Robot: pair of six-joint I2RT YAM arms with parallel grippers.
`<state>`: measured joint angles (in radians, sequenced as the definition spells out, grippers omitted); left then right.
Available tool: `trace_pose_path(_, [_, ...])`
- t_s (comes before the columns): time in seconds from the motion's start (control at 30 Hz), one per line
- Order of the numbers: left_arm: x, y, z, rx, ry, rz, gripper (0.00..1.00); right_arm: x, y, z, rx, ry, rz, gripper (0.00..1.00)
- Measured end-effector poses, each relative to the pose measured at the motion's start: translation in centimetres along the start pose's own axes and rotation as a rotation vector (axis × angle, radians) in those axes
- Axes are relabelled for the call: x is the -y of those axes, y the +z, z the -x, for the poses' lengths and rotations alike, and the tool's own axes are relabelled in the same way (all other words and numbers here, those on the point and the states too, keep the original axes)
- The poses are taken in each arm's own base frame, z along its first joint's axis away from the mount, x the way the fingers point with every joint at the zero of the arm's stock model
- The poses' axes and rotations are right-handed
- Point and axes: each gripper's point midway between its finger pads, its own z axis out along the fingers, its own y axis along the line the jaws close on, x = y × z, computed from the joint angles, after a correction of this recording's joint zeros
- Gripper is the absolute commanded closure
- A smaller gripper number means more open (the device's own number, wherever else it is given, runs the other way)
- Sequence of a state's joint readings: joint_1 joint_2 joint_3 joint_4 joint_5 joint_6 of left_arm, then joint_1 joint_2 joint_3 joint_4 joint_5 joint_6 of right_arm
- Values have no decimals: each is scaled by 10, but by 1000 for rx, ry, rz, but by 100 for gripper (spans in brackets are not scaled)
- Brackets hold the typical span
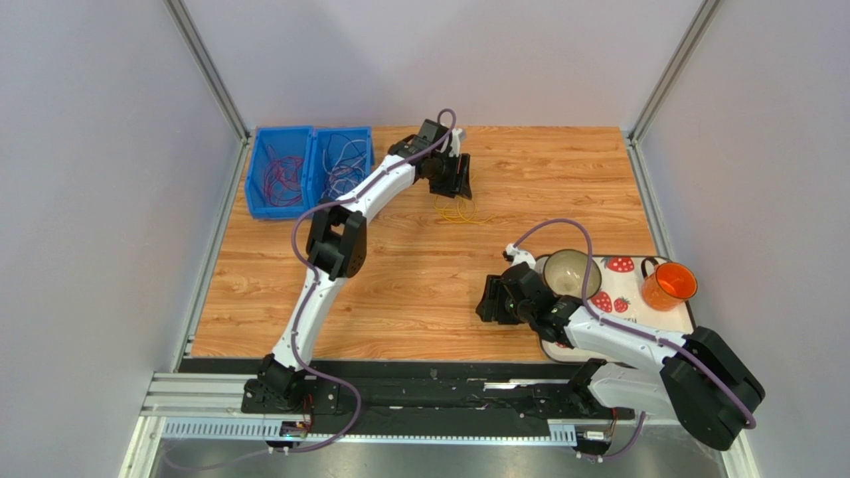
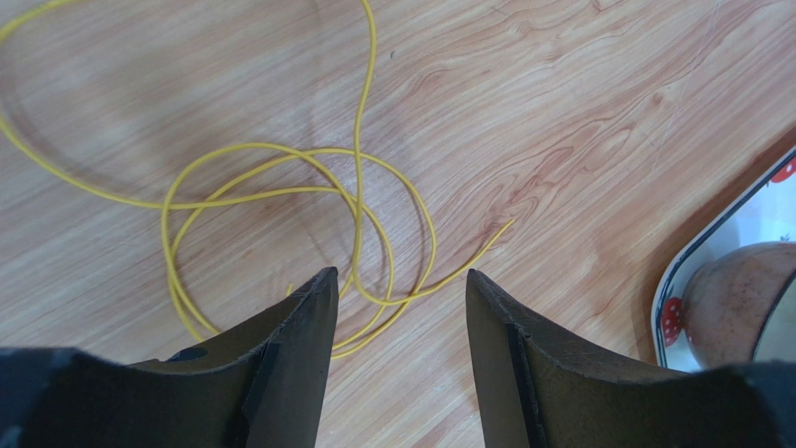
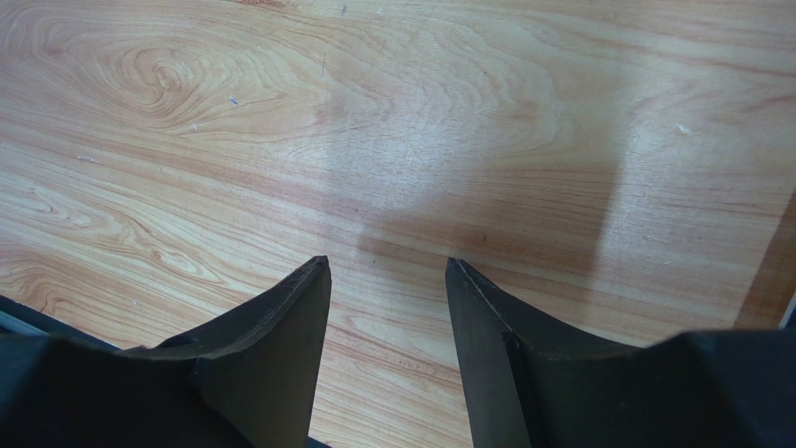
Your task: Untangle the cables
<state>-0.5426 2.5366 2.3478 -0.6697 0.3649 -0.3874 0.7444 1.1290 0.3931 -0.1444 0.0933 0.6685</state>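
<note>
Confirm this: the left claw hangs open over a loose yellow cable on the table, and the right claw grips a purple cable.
Wrong on the right claw: the right wrist view shows it open above the table, gripping nothing. The rest holds: the left claw hangs open over the loose yellow cable on the table.

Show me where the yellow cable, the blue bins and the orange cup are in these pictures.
yellow cable point(image 2: 356, 179), left wrist view, where its loops cross.
blue bins point(image 1: 279, 210), top view, near wall of the left one.
orange cup point(image 1: 668, 285), top view, its open mouth.
</note>
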Motion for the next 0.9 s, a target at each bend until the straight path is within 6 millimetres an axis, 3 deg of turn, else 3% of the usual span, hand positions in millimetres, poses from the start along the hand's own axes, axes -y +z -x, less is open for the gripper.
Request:
trace_pose_path(0.37, [0,15,-11,-26,-61,6,44,0,0,0,1,0,2,44])
trace_pose_path(0.8, [-2,25,-14,-31,-98,6,97,0,0,0,3,-2,6,44])
trace_pose_path(0.87, [-3,27,-16,-34,-104,8,98,0,0,0,2,-3,7,44])
trace_pose_path(0.9, [-3,27,-15,-33,-104,7,92,-1,0,-1,2,-3,8,44])
